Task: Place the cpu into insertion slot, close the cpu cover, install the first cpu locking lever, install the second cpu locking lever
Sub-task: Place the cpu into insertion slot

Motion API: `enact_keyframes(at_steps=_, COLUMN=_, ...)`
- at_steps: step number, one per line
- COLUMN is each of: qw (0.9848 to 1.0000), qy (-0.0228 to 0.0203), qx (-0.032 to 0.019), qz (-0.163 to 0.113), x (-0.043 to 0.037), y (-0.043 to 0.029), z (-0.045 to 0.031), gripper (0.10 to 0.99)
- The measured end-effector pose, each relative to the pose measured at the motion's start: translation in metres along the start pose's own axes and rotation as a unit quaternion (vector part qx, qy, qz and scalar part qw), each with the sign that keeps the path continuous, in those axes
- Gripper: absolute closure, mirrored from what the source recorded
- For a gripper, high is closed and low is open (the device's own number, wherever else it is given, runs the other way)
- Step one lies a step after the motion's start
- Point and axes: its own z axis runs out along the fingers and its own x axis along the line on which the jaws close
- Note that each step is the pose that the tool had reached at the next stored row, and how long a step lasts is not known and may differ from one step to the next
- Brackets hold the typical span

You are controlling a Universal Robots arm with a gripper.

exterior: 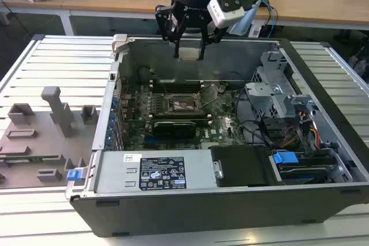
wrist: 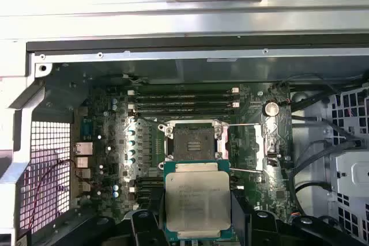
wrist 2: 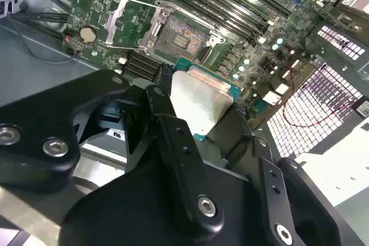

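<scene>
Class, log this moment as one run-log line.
gripper: shut on cpu | cpu: aloft, not yet seated | insertion slot: empty, pin field exposed | cpu cover: open

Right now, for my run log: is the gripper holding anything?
The gripper is shut on the cpu, not yet in the insertion slot.

My end effector [exterior: 189, 47] grips the cpu [wrist: 198, 203] by its edges, silvery-grey top up and green rim showing, well above the motherboard [wrist: 115, 142]. The insertion slot [wrist: 192, 140] lies mid-board, its dark pin field bare. The cpu cover [wrist 2: 128, 22] stands swung open beside it.
</scene>
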Motion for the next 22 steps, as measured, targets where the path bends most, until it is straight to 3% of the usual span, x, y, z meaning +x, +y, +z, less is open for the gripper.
enact_keyframes(at_steps=22, qw=1.0, qy=0.0, qx=0.0003, qz=0.0, x=-0.0005, y=-0.0023, z=0.0262, gripper=0.541)
